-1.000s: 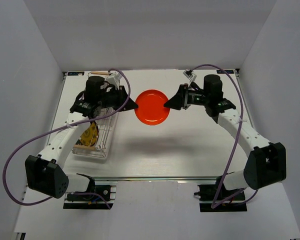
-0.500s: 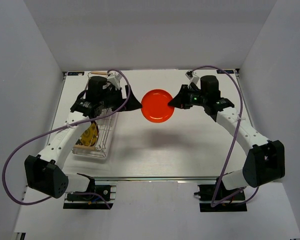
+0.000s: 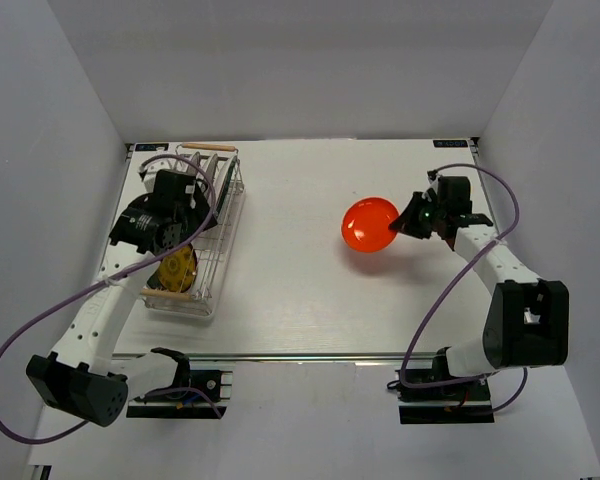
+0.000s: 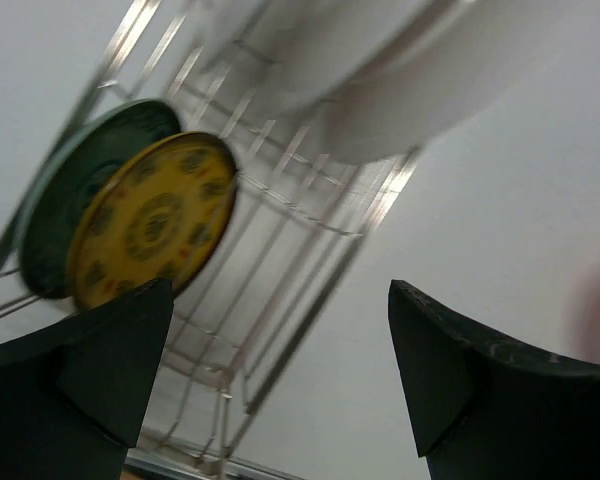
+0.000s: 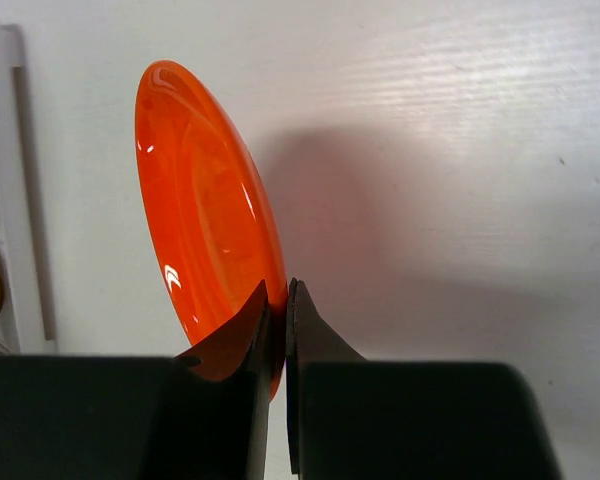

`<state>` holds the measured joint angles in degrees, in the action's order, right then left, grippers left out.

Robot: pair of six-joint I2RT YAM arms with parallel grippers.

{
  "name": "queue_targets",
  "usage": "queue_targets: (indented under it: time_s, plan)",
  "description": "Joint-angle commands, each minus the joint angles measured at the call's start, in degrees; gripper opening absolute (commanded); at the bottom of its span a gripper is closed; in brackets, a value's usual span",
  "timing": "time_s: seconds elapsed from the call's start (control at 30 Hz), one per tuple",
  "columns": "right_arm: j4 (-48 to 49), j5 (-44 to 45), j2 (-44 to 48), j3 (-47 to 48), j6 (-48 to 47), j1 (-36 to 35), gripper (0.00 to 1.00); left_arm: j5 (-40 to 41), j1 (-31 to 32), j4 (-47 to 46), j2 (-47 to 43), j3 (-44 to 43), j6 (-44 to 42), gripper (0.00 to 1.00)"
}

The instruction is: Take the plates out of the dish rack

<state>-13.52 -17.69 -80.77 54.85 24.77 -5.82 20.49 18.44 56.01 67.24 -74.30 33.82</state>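
Plain orange-red round plate (image 3: pixel 370 224) (image 5: pixel 195 220), glossy. It is out of the rack, over the right half of the white surface (image 3: pixel 300 290) and well apart from the rack. It is held on edge and tilted, with its face turned toward the left in the overhead view. Its shadow falls on the surface just below and beside it. Cannot tell whether the lower rim touches the surface.

Right fingers (image 3: pixel 411 218) (image 5: pixel 235 340) are clenched on the plate's rim, one finger on each face, with only the rim's thickness between them. The grip is at the edge nearest the wrist.

Rectangular silver wire dish rack (image 3: pixel 228 240) (image 4: pixel 320 228) sits on the left side of the surface, its long axis running near to far. The far wooden handle (image 3: pixel 208 147) and near wooden handle (image 3: pixel 170 295) cap its ends.

Standing on edge inside the rack:
- Yellow patterned round plate (image 3: pixel 180 268) (image 4: pixel 150 225), toward the near end.
- Blue-green patterned plate (image 4: pixel 50 230), directly behind the yellow one and mostly covered by it. Cannot tell whether the two touch.
- White plates (image 4: pixel 400 90), further along the rack. They are blurred in the wrist view and no pattern can be made out.

Left fingers (image 4: pixel 110 370) are spread wide with nothing between them. Rack wires and bare surface show in the gap. The left arm (image 3: pixel 100 300) reaches up along the rack's outer side. Its black wrist hangs over the rack's middle and hides that stretch in the overhead view.
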Motion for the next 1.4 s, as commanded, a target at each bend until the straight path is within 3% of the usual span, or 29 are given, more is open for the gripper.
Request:
queue_targets:
  time_s: [0.0,0.3,0.37,0.47,0.63,0.7,0.73,0.93,1.03,1.13,1.37]
  plan:
    - [3.32,-0.41,-1.58,-1.93,-0.08,2.04,0.00,15.54,-0.59,9.64,-0.97,2.49,6.69,0.98]
    - [8.24,-1.90,-7.99,-6.42,-1.22,7.32,0.00,17.04,-2.88,7.89,-2.73,3.73,5.82,0.98]
    - [8.59,-3.48,-9.66,-6.34,-0.96,8.11,0.14,17.83,-3.41,8.24,-2.38,3.99,5.90,0.98]
    - [9.12,-3.32,-10.19,-6.86,-0.52,8.90,0.23,17.92,-3.93,8.24,-1.77,4.43,5.82,0.98]
    - [7.90,-0.07,-11.68,-7.13,-0.69,10.13,0.25,17.04,-5.08,6.22,-1.15,6.89,4.50,0.98]
    - [7.28,-0.06,-11.78,-6.78,-0.69,10.83,0.36,16.42,-5.60,6.04,-0.89,7.24,4.41,0.98]
    - [6.67,0.46,-11.69,-6.51,-0.69,10.92,0.48,16.25,-5.60,5.69,-0.80,7.85,4.32,0.98]
    - [4.65,1.34,-9.06,-5.98,-1.22,12.06,0.68,14.40,-7.18,3.32,-0.71,10.49,2.48,0.98]
    - [2.98,2.66,-7.30,-5.63,-1.48,12.24,0.89,14.14,-7.80,2.09,-0.01,12.07,1.07,0.98]
    - [2.27,4.15,-4.84,-5.54,-1.13,12.24,0.89,12.82,-8.33,-0.63,-0.71,14.36,-1.21,0.95]
    - [0.43,4.16,-1.41,-5.02,-1.66,12.24,0.89,10.98,-8.86,-2.22,-1.15,15.33,-3.94,0.80]
